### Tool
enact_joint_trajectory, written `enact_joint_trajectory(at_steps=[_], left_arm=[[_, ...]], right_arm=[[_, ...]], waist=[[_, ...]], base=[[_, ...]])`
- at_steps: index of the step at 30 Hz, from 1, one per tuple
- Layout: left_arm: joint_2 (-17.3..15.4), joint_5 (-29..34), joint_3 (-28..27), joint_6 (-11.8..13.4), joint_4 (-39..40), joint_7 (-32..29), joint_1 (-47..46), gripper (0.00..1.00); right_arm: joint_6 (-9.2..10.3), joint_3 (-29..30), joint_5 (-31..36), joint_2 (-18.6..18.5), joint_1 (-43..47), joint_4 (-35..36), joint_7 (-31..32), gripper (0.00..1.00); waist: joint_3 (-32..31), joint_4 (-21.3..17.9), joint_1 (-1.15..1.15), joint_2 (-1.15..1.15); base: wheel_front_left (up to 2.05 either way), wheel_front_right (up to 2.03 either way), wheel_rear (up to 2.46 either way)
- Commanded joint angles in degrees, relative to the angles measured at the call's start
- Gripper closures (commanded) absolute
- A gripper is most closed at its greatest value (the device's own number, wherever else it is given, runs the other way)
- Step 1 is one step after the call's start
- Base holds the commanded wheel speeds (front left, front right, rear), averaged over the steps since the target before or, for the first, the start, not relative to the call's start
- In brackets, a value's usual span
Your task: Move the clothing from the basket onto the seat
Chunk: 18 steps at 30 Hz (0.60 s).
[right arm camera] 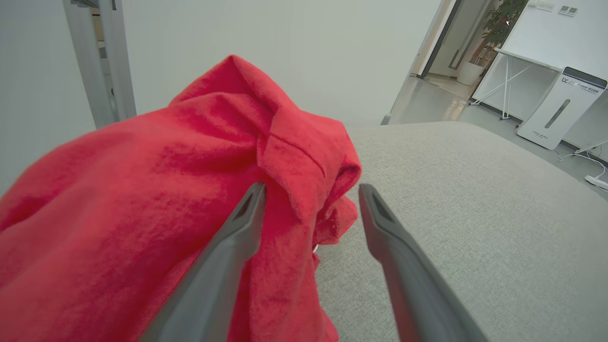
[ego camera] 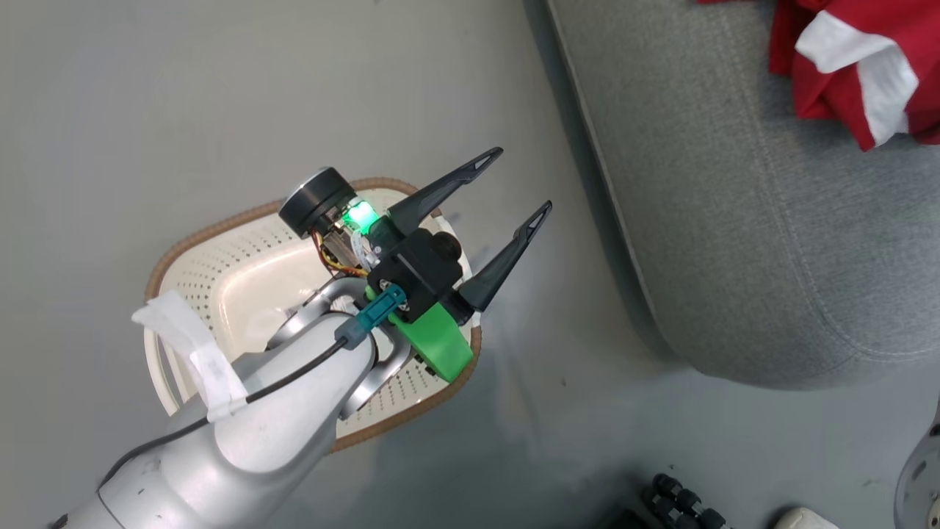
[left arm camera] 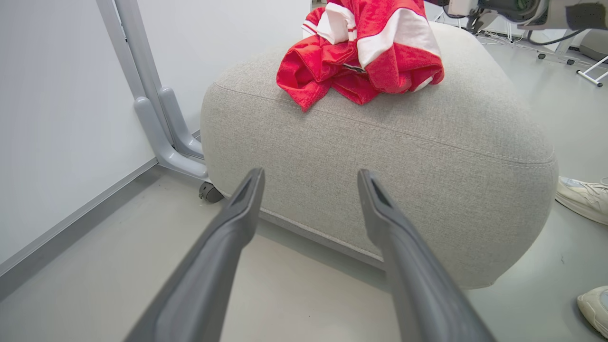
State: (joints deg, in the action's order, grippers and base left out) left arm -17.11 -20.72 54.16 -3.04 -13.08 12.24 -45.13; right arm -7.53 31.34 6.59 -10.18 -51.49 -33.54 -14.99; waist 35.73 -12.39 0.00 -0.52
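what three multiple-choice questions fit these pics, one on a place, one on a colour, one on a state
1. Where is the red clothing?
A on a table
B on the grey seat
C on a hook

2. What colour is the rim of the basket?
A brown
B blue
C black

3. How is the left gripper?
A shut on cloth
B open and empty
C shut on a handle

Answers:
1 B, it lies heaped on the seat's top.
2 A, a brown band edges the white perforated wall.
3 B, its two fingers stand apart with nothing between them.
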Motion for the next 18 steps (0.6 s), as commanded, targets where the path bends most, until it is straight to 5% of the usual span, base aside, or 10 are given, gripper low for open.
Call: enact_joint_trajectory(at_steps=[1, 18], left_arm=[[0.22, -0.43, 0.0, 0.33, -0.43, 0.49, 0.91, 0.0], [2.86, -4.41, -3.1, 2.48, -4.77, 2.92, 8.13, 0.0]], right_arm=[[0.07, -0.27, -0.75, -0.2, 2.26, 0.91, -0.16, 0.0], [0.07, -13.71, -7.92, 0.93, 19.75, 13.93, -0.15, 0.0]], waist=[[-4.0, -0.83, 0.0, 0.52], [-17.28, 0.82, 0.0, 0.52]], base=[[0.0, 0.0, 0.0], [0.0, 0.0, 0.0]])
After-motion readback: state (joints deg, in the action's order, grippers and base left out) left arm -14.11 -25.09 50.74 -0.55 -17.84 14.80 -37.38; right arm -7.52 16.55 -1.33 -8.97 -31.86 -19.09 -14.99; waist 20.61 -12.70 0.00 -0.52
